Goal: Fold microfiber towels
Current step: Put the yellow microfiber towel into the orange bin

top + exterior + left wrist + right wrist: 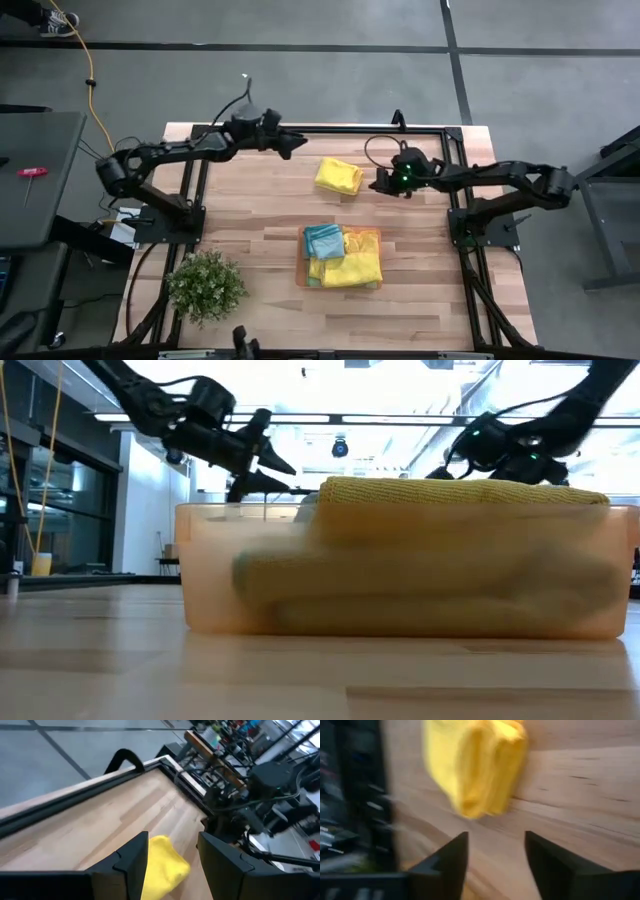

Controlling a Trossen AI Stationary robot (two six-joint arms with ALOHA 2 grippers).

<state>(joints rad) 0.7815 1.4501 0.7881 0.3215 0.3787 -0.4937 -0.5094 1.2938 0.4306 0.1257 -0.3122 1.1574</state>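
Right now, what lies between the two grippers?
The folded yellow towel lies on the table between left gripper and right gripper, in the high view.

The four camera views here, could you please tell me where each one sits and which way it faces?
High view: overhead, straight down; both arms, folded yellow microfiber towel, translucent orange plastic tray.
Low view: tabletop height, level across the tray; both arms above.
Left wrist view: past the open left gripper at the towel.
Right wrist view: past the open right gripper.
All but the low view share the towel.
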